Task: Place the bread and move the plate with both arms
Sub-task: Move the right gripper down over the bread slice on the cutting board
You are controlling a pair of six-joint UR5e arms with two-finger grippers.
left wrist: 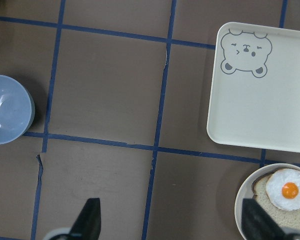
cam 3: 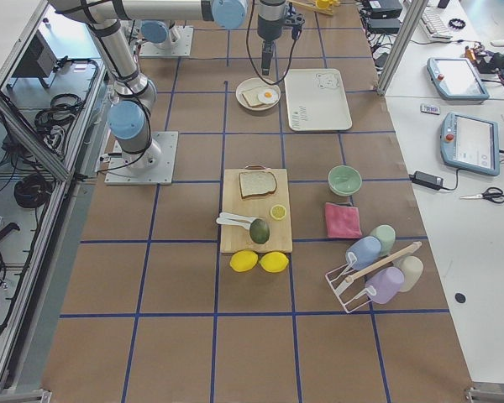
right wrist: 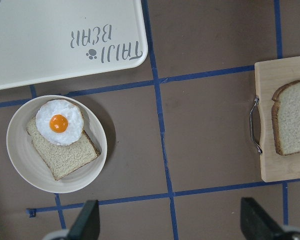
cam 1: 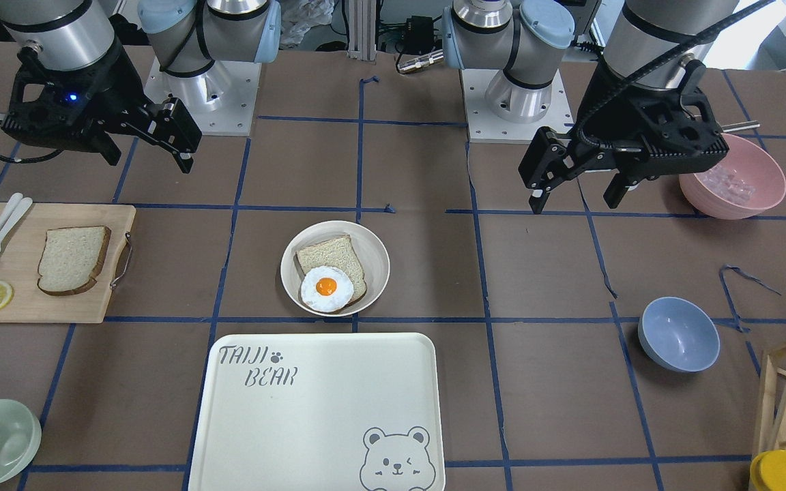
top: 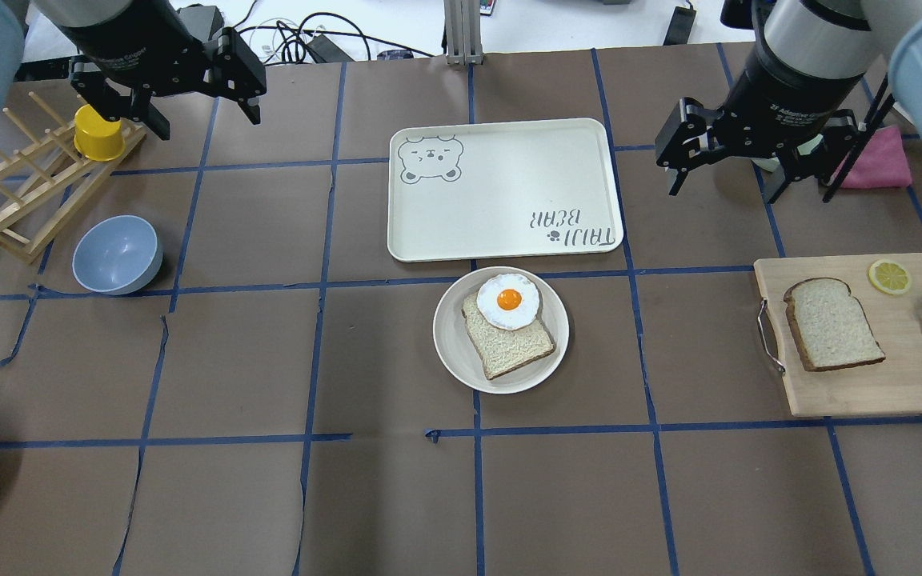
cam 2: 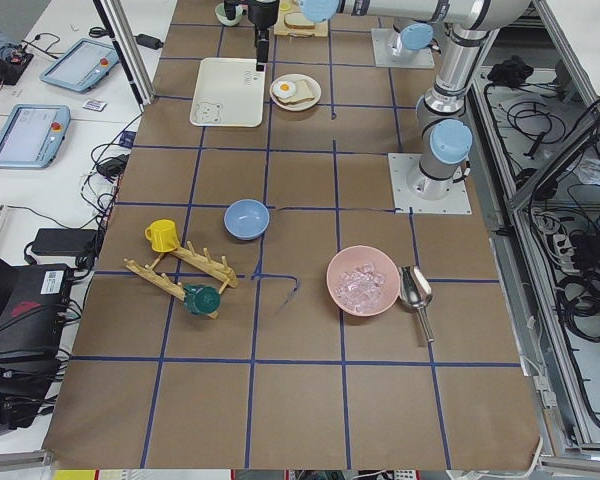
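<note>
Seemingly nothing done yet — left gripper (top: 205, 116) and right gripper (top: 723, 190) hung wide open, empty, bread (top: 833, 324) on the cutting board (top: 853, 392) outboard of the right gripper, plate (top: 449, 352) between both grippers — placing and moving both left.

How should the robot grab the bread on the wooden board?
The bread lies flat on the board with nothing touching it. So it is probably best to come straight down from above and pinch its two straight side crusts. The right gripper, open, is on that side.
</note>
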